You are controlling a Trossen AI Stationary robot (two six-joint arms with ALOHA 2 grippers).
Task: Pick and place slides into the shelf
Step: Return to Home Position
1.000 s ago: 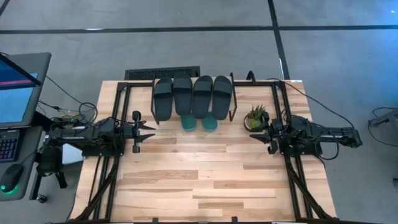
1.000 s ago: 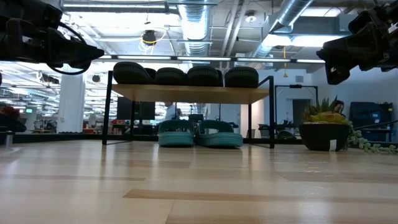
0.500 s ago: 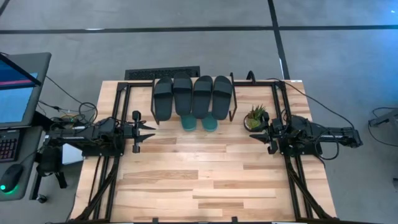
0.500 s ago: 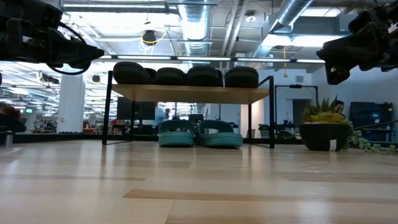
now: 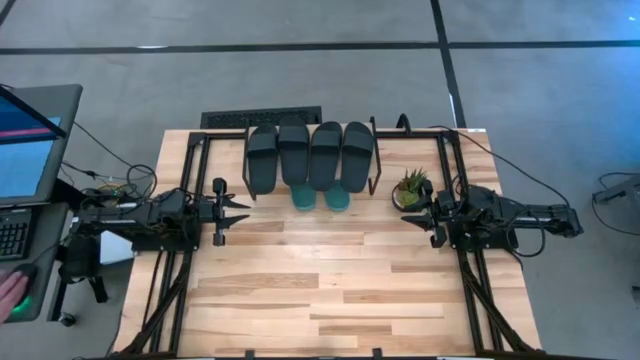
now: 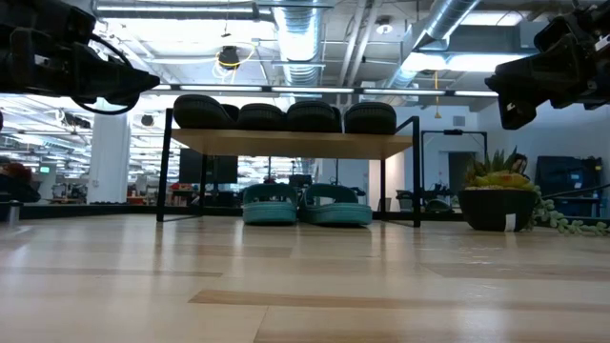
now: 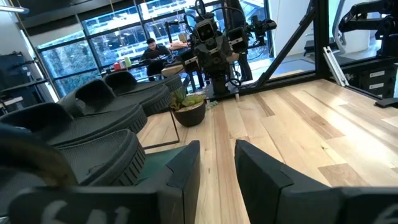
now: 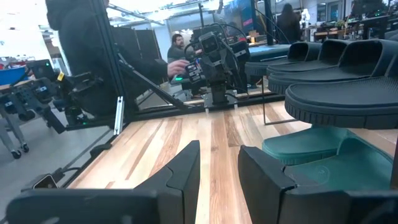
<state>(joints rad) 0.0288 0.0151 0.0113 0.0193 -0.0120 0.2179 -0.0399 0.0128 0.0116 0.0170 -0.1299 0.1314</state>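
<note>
The shelf (image 6: 286, 144) stands at the table's far middle. Several black slides (image 5: 310, 153) lie side by side on its plank top. Two teal slides (image 5: 320, 197) sit on the table under the plank, soles down, with their ends poking out toward the near side (image 6: 305, 205). My left gripper (image 5: 244, 212) hovers level at the table's left, pointing right. It is open with nothing between its fingers (image 7: 217, 149). My right gripper (image 5: 410, 216) hovers level at the table's right, pointing left. It is also open and holds nothing (image 8: 219, 152).
A small potted plant (image 5: 410, 190) stands just right of the shelf, close to my right gripper. A black frame (image 5: 190, 200) runs along both table sides. Bare wood (image 5: 330, 280) stretches from the shelf to the near edge. A person's hand (image 5: 10, 290) rests on a mouse left of the table.
Both arms have kept still and the slides have not moved. A person's hand has come onto the mouse beside the table's left.
</note>
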